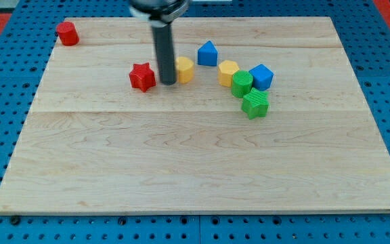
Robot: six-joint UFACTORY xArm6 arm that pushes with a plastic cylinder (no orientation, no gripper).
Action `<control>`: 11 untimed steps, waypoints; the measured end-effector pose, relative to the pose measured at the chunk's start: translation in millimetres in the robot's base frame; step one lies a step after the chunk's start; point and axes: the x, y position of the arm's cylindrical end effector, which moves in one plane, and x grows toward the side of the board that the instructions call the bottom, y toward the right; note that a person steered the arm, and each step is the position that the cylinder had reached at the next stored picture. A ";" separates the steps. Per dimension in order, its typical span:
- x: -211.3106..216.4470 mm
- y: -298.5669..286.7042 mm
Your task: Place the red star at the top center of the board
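Inspector: Since the red star-shaped plastic block lies upper left of centre, where is my tip?

Operator: Just right of it, beside the yellow block. No pincer fitted. Circle below-left, then push up-right.

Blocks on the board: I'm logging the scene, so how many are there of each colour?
Red: 2, the red star and red cylinder
Yellow: 2
Blue: 2
Green: 2
Total: 8
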 end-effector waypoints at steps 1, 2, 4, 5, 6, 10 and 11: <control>-10.9 -3.4; 30.3 -21.3; 37.9 -101.8; -2.6 -80.2; -34.9 -58.4; 30.3 -45.2; -23.5 -29.0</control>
